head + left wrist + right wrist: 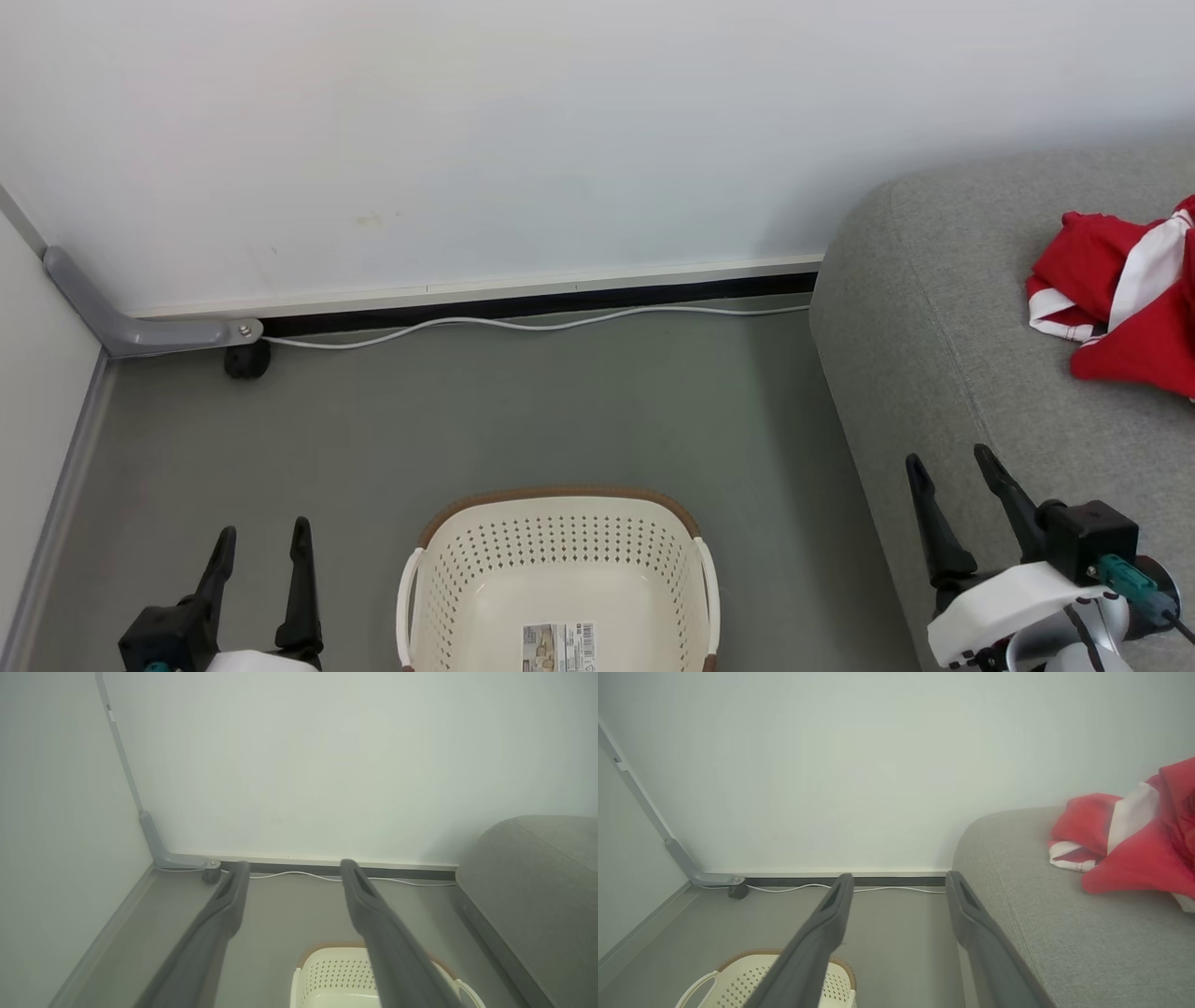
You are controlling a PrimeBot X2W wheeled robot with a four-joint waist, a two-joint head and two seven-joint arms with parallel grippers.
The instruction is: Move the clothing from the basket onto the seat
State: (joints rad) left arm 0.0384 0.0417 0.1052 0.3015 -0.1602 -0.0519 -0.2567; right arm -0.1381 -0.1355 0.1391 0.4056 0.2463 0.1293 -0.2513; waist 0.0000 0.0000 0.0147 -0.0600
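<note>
- Lying in a crumpled heap on the seat (934, 327), the red clothing (1130, 308) shows white stripes and white trim; it sits toward the right edge of the head view, which cuts it off.
- How many garments make up the heap cannot be told.
- The seat is grey woven upholstery with a rounded corner, and it stands on the robot's right with its far end close to the wall (560, 140).
- The right tool (948, 457) hovers over the near part of the seat, well apart from the clothing, its two dark fingers spread and pinching nothing.
- In the right wrist view, those fingers point toward the wall, with the edge of the seat just beside the right-hand one.
- The basket (560, 492) stands on the grey floor (560, 411) to the left of the seat, apart from it, with the lower edge of the head view cutting off its near part.
- Its perforated cream walls and smooth floor show plainly, with a barcode sticker (558, 647) on the floor.
- The left tool (264, 537) is at the lower left, left of the basket and not touching it, its fingers spread with nothing between them.
- A white cable (523, 324) runs along the floor at the foot of the wall.
- A grey bracket (140, 327) sits in the left corner, with a small black foot (247, 359) at its end.
</note>
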